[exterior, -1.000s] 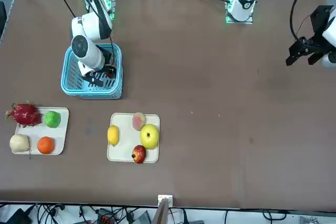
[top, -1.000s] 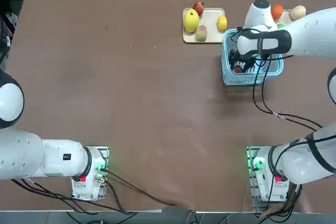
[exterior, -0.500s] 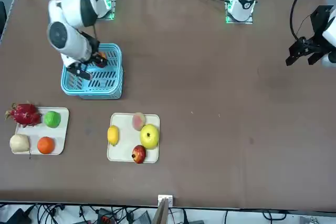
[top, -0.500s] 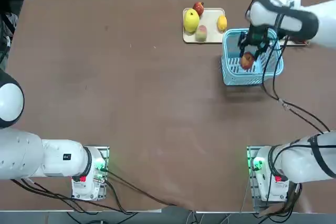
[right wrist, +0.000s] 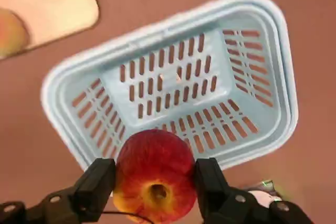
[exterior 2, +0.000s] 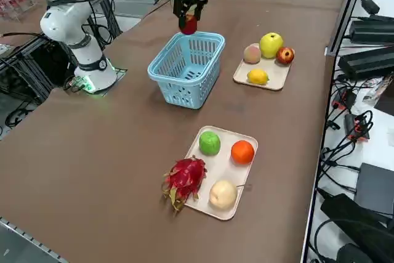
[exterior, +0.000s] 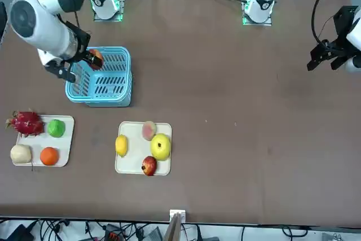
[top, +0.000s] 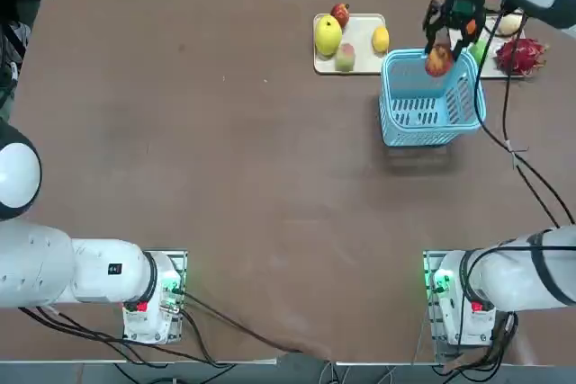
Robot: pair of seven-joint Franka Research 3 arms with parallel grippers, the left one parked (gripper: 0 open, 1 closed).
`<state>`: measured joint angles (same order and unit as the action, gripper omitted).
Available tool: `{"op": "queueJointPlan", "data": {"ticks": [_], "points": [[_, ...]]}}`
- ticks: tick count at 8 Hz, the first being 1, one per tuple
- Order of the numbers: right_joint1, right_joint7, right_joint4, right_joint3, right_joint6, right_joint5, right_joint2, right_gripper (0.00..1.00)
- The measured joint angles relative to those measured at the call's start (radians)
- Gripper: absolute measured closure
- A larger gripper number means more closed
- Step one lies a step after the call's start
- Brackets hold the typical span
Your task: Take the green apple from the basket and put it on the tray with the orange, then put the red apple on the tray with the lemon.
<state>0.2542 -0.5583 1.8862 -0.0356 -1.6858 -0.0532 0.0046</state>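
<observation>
**Red apple held above the basket**

Top view: at the upper right, the right gripper [top: 440, 53] has its fingers clamped on the red apple [top: 438, 61] over the far rim of the blue basket [top: 430, 121].

Front view: the green apple [exterior: 56, 128] lies beside the orange [exterior: 49, 156] on the left tray [exterior: 66, 139]; the lemon [exterior: 121, 145] lies on the middle tray [exterior: 135, 159].

Right wrist view: the apple sits between both fingers [right wrist: 97, 184], above the empty basket.

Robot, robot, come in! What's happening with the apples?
Right gripper shut on red apple, lifted above basket. Green apple already on orange's tray. Nothing blocking lemon tray.
</observation>
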Motion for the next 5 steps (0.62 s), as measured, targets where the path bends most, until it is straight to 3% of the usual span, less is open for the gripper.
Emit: {"op": "queueJointPlan", "data": {"ticks": [2, 5], "points": [[0.002, -0.029, -0.162, 0.01, -0.01, -0.01, 0.105, 0.13], [0.023, -0.126, -0.39, 0.021, -0.145, -0.08, 0.37, 0.13]]}}
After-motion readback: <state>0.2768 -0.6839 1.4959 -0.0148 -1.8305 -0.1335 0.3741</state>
